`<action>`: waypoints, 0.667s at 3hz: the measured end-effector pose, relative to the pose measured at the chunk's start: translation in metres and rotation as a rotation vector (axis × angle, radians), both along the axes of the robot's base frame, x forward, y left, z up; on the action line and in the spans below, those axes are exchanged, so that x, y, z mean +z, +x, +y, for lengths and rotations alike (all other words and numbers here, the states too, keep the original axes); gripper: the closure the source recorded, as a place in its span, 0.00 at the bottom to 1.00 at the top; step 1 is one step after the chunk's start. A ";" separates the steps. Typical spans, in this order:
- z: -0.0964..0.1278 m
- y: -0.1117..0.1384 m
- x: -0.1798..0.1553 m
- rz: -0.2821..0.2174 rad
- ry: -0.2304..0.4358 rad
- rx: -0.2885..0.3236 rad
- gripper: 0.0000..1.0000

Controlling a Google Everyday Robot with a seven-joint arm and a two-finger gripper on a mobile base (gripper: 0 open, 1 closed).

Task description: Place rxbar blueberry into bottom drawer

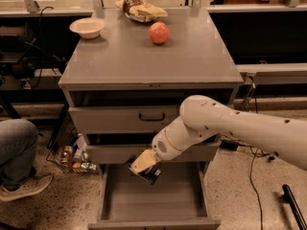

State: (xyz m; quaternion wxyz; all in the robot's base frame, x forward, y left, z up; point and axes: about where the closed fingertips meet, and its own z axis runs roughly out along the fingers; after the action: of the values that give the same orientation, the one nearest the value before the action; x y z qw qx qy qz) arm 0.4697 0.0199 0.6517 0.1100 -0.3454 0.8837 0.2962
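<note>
One gripper [144,165], at the end of the white arm [230,123], hangs over the pulled-out bottom drawer [153,202]. Its pale fingers are closed on the rxbar blueberry [152,175], whose dark wrapper juts toward five o'clock. The bar sits just below the two shallower drawers. Up at twelve o'clock, the cabinet top [144,61] carries an apple [159,33] and a chip bag [140,9], with a bowl [87,27] at eleven. A person's leg [17,143] is at nine o'clock.

The rxbar blueberry [153,176] is held clamped in the gripper [144,165]; the open bottom drawer [144,202] is seen beneath, the apple [159,33] well above.
</note>
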 end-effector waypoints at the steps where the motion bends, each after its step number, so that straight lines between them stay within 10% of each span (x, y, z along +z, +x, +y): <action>1: 0.000 0.000 -0.004 0.005 -0.006 -0.007 1.00; 2: -0.001 0.002 -0.040 0.049 -0.057 -0.065 1.00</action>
State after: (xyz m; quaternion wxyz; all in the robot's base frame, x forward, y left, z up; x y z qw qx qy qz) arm 0.4716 0.0189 0.6117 0.0879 -0.3121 0.9050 0.2755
